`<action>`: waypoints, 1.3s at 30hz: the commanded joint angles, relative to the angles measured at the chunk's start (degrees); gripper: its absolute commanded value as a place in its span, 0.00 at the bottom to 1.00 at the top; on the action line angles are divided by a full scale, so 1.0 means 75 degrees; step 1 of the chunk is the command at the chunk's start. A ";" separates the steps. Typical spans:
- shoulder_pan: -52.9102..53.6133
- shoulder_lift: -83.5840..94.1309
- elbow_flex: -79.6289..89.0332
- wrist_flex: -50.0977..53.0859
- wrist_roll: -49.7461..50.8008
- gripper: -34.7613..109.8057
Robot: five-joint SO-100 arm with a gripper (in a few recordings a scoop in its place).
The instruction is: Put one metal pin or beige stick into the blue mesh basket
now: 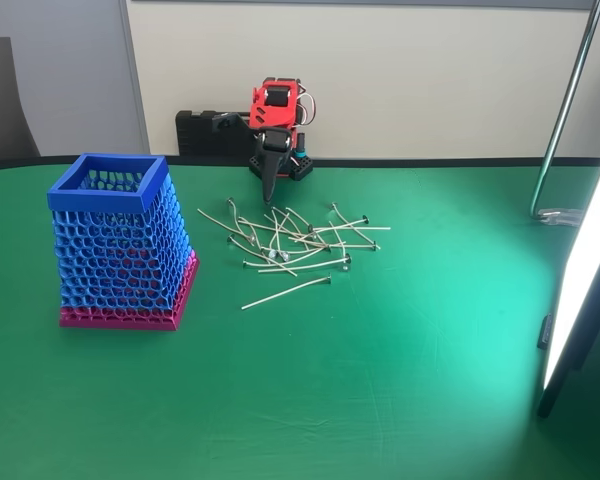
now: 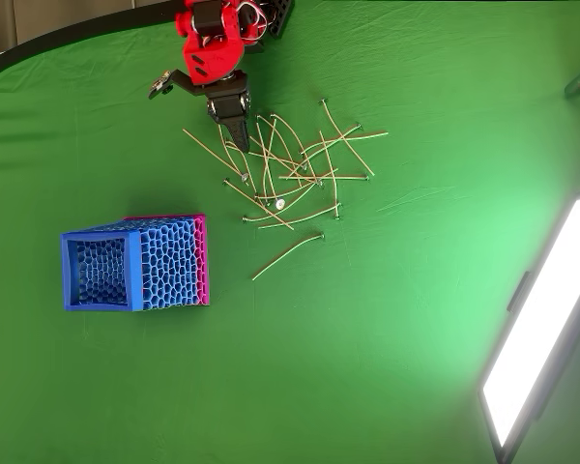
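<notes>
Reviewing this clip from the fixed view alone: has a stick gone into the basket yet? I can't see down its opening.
Observer: The overhead view looks straight down the blue mesh basket. Only mesh shows inside, no stick that I can make out.
Operator: Is the gripper above the pile or behind it?
Observer: From above, the gripper tip sits over the sticks at the pile's edge nearest the arm.

A blue basket (image 1: 122, 243) with a pink base stood upright at the left of the green worktop (image 1: 310, 400). To its right lay a loose heap of thin beige sticks (image 1: 295, 240) — one stick (image 1: 286, 292) apart, nearer the camera. Behind the heap the red arm's dark pincer (image 1: 269, 190) pointed down, tips close together, just above the worktop.
</notes>
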 commanded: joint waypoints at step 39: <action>-0.1219 0.0059 0.0023 0.3738 -0.8707 0.25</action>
